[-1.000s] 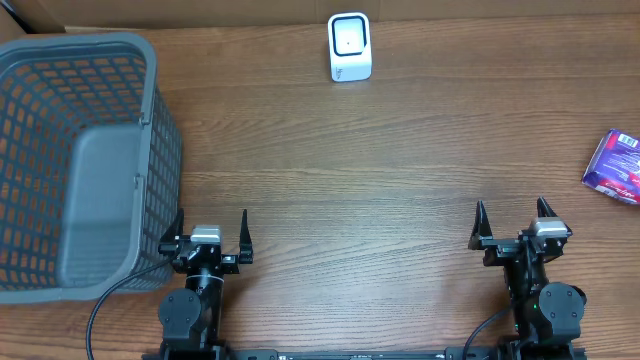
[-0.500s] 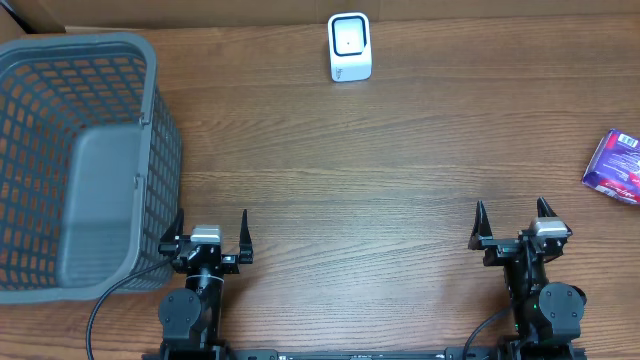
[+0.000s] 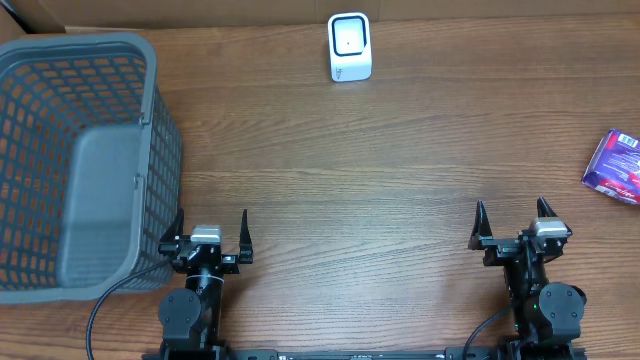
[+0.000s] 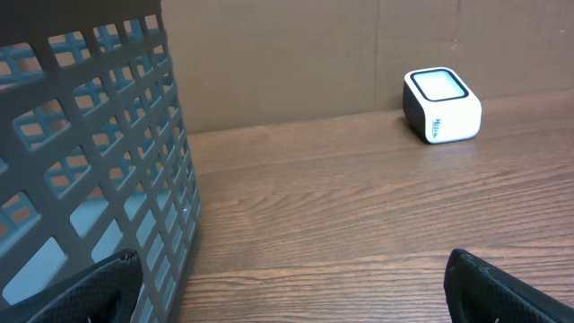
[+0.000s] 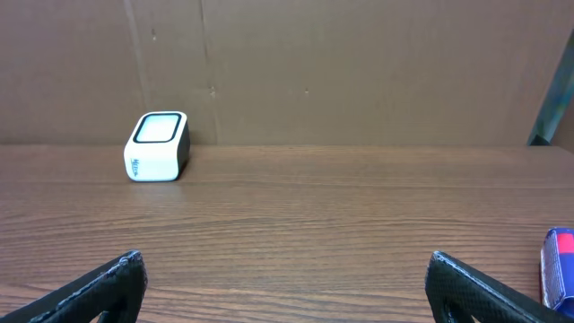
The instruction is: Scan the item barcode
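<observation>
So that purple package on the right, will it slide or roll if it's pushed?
The purple package looks small and flat-sided, so it probably won't roll. It seems light and may slide on the smooth wooden table. Stiffness is hard to judge.

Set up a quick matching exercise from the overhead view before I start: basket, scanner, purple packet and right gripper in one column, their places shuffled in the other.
Things:
1. basket
2. scanner
3. purple packet
4. right gripper

Places:
A. far side, centre
B. right edge, mid-depth
C. left side
D. near side on the right, jaws open and empty

Pairs: 1-C, 2-A, 3-B, 4-D
</observation>
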`<action>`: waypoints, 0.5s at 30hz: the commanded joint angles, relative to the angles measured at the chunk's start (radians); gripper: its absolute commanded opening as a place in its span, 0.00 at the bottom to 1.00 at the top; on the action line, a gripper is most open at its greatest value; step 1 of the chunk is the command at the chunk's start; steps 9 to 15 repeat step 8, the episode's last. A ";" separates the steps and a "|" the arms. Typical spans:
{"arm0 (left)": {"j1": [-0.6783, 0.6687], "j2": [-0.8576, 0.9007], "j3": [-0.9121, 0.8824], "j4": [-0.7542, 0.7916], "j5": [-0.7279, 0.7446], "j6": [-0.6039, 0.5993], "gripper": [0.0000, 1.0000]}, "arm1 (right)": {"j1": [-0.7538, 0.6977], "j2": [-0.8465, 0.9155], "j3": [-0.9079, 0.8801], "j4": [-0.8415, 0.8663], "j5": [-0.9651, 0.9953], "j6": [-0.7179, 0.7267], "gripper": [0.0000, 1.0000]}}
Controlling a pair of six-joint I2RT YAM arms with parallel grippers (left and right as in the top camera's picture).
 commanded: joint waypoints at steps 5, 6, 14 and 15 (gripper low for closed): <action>0.004 -0.011 -0.006 0.006 -0.001 -0.013 1.00 | -0.005 -0.005 -0.010 0.007 0.009 0.006 1.00; 0.004 -0.011 -0.006 0.006 -0.001 -0.013 1.00 | -0.005 -0.005 -0.010 0.007 0.009 0.007 1.00; 0.004 -0.011 -0.006 0.006 -0.001 -0.013 1.00 | -0.005 -0.005 -0.010 0.007 0.009 0.007 1.00; 0.004 -0.011 -0.006 0.006 -0.001 -0.013 1.00 | -0.005 -0.005 -0.010 0.007 0.009 0.007 1.00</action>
